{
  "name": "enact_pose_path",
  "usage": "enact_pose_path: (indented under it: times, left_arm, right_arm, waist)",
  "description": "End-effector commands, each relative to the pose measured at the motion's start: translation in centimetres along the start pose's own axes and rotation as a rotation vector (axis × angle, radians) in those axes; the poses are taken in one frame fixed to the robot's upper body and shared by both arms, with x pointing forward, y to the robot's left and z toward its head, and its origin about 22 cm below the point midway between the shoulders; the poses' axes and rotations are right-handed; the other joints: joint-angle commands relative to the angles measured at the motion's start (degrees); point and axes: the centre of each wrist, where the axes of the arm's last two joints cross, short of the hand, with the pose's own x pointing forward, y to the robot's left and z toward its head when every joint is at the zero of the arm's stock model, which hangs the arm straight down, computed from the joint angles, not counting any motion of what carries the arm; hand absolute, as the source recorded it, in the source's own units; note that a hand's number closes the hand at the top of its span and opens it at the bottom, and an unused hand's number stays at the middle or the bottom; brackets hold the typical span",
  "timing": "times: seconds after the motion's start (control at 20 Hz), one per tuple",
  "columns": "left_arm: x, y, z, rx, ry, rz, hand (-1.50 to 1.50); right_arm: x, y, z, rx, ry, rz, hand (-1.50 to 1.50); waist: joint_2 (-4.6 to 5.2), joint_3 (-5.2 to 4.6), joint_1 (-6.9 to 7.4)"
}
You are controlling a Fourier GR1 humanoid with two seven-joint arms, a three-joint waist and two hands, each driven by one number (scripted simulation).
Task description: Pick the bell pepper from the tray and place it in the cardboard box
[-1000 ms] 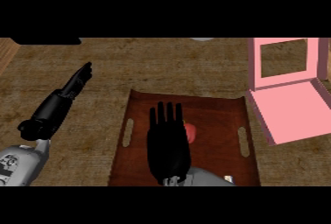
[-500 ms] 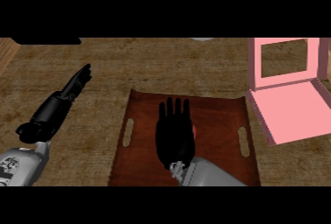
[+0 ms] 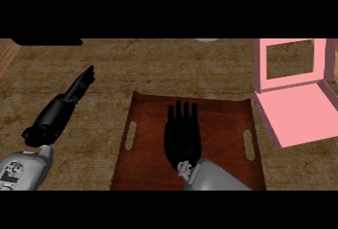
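A dark brown tray [image 3: 224, 152] with a slot handle on each side lies in the middle of the counter. My right hand [image 3: 182, 134] is stretched flat over the tray's middle, fingers straight and pointing away from me. No bell pepper shows; the hand covers the spot where it lay. The box [image 3: 300, 114] is pink and open, with its lid standing up behind it, just right of the tray. At the left of the view my left hand [image 3: 66, 105] rests open above the counter, fingers straight, well clear of the tray.
The wooden counter top [image 3: 158, 67] stretches beyond the tray. A dark object [image 3: 46, 41] and a small grey thing [image 3: 206, 40] sit at the far edge. A lighter wooden strip [image 3: 5, 56] shows at the far left.
The red pepper that showed beside my right hand a second ago is now hidden under it. The right forearm has come further over the tray. The left hand has not moved.
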Motion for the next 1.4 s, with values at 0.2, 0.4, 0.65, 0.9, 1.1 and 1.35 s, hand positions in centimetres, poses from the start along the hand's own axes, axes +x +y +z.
enact_pose_path:
  times: [0.2, 0.4, 0.65, 0.9, 1.1, 1.35]
  left_arm:
    - [0.8, -0.4, 1.2, 0.003, 0.006, 0.009, 0.00]
    - [-1.1, 0.1, -0.5, 0.011, 0.017, 0.016, 0.00]
    - [-0.3, 0.2, -1.2, 0.006, -0.005, -0.009, 0.00]
    - [0.2, -0.4, -0.4, -0.010, 0.018, 0.002, 0.00]
    - [-0.4, 0.2, 0.6, 0.021, 0.016, 0.006, 0.00]
    - [0.0, -0.6, 0.2, -0.011, 0.006, 0.014, 0.00]
  right_arm:
    - [-1.1, 2.2, -0.7, 0.001, 0.088, 0.006, -1.50]
    - [-1.5, 2.5, -3.3, 0.027, 0.072, -0.004, -1.50]
    - [-0.5, 3.5, -2.7, -0.034, -0.089, 0.060, 1.50]
    - [-2.2, 5.5, -3.3, -0.157, -0.103, 0.094, 1.50]
    - [-2.7, 5.2, 0.1, -0.166, -0.349, 0.080, 1.50]
    - [0.7, 7.2, 7.0, -0.072, -1.062, -0.009, 1.50]
  waist:
    - [-0.06, 0.01, -0.07]
    - [0.07, 0.00, -0.20]
    - [0.11, 0.00, -0.17]
    - [0.05, 0.01, -0.07]
    - [-0.22, 0.02, -0.85]
    - [0.30, 0.37, 1.06]
